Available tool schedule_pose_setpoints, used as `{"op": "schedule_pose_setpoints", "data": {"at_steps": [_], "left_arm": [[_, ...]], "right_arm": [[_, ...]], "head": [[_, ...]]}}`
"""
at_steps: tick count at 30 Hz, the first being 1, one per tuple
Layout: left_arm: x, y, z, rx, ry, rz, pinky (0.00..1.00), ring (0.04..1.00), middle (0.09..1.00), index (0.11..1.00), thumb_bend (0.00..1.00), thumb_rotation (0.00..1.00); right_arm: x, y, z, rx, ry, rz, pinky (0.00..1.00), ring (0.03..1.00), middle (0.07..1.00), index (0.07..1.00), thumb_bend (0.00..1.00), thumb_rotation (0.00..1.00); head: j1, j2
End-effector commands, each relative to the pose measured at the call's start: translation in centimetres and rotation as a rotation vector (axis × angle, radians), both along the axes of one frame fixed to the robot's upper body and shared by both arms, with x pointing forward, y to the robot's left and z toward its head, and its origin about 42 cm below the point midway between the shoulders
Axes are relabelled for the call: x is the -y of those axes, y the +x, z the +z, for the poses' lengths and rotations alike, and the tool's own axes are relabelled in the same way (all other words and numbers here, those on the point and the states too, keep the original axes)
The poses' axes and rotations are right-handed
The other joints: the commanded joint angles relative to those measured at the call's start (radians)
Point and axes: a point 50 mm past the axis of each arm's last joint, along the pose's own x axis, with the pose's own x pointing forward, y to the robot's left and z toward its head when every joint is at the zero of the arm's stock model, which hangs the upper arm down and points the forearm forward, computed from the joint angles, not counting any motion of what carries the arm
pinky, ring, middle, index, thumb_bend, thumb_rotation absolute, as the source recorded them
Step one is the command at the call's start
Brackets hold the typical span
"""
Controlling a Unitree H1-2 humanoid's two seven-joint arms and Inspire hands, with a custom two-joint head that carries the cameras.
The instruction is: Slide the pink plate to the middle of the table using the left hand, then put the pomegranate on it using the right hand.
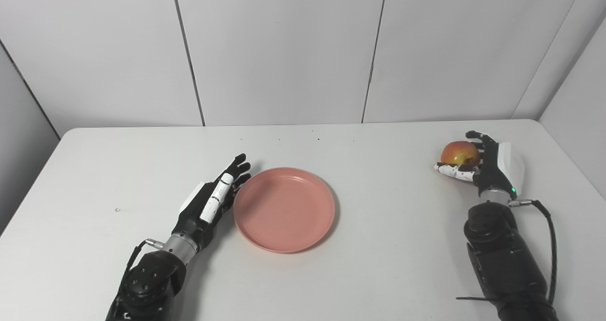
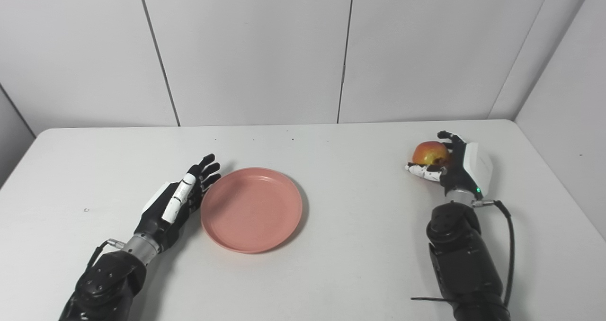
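Now plate (image 1: pixel 284 209) sits near table (image 1: pixel 378 264) middle. Left hand (image 1: pixel 213 200) flat, fingers straight and together, edge against plate's left rim, holding nothing. Right hand (image 1: pixel 483 167) far right, fingers wrapped around pomegranate (image 1: pixel 459 153), well apart from plate.

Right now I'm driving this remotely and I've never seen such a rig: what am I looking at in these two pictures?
Both pictures come from two cameras side by side on a humanoid robot's head, looking down at a white table. The black arms from the bottom edge are its own. The left hand lies open, fingers straight, against the left rim of an empty pink plate near the table's middle. The right hand, far right, is wrapped around the pomegranate; whether it is lifted off the table is unclear.
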Motion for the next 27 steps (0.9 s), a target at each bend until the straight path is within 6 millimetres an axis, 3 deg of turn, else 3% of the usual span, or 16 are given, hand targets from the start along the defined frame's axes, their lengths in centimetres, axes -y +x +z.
{"op": "schedule_pose_setpoints", "data": {"at_steps": [1, 3, 9, 13, 17, 23, 27], "left_arm": [[0.0, 0.4, 1.1, 0.03, 0.0, -0.006, 0.93, 0.963, 0.979, 0.983, 0.53, 1.0], [-0.1, 0.4, 1.1, 0.034, 0.003, -0.007, 0.93, 0.963, 0.979, 0.985, 0.52, 1.0], [0.0, 0.4, 1.2, 0.03, 0.001, -0.004, 0.93, 0.963, 0.98, 0.986, 0.53, 1.0], [0.0, 0.4, 1.1, 0.028, -0.002, 0.0, 0.93, 0.961, 0.977, 0.982, 0.53, 1.0], [0.1, 0.3, 1.1, 0.031, 0.003, -0.003, 0.93, 0.96, 0.977, 0.981, 0.53, 1.0], [0.2, 0.3, 1.2, 0.025, -0.005, -0.005, 0.94, 0.966, 0.982, 0.988, 0.53, 1.0], [0.2, 0.3, 1.3, 0.031, 0.004, -0.001, 0.93, 0.963, 0.982, 0.986, 0.52, 1.0]], "right_arm": [[0.2, 0.6, 1.7, 0.076, -0.027, 0.0, 0.44, 0.527, 0.589, 0.636, 0.69, 0.01], [0.2, 0.6, 1.6, 0.087, -0.03, -0.007, 0.29, 0.393, 0.469, 0.535, 0.55, 0.0], [0.1, 0.5, 1.5, 0.112, -0.036, -0.023, 0.19, 0.29, 0.474, 0.489, 0.53, 0.0], [0.1, 0.5, 1.5, 0.116, -0.031, -0.028, 0.24, 0.349, 0.413, 0.514, 0.52, 0.0], [0.2, 0.4, 1.5, 0.128, -0.037, -0.025, 0.22, 0.331, 0.406, 0.517, 0.52, 0.0], [0.0, 0.0, 2.6, 0.168, -0.02, -0.018, 0.31, 0.412, 0.432, 0.516, 0.52, 0.0], [-0.5, -0.4, 3.5, 0.207, 0.005, -0.005, 0.32, 0.428, 0.443, 0.512, 0.52, 0.0]], "head": [[0.002, -0.001], [0.001, 0.0], [0.003, 0.001], [0.003, 0.001], [0.008, 0.002], [0.012, 0.003], [0.012, 0.002]]}}
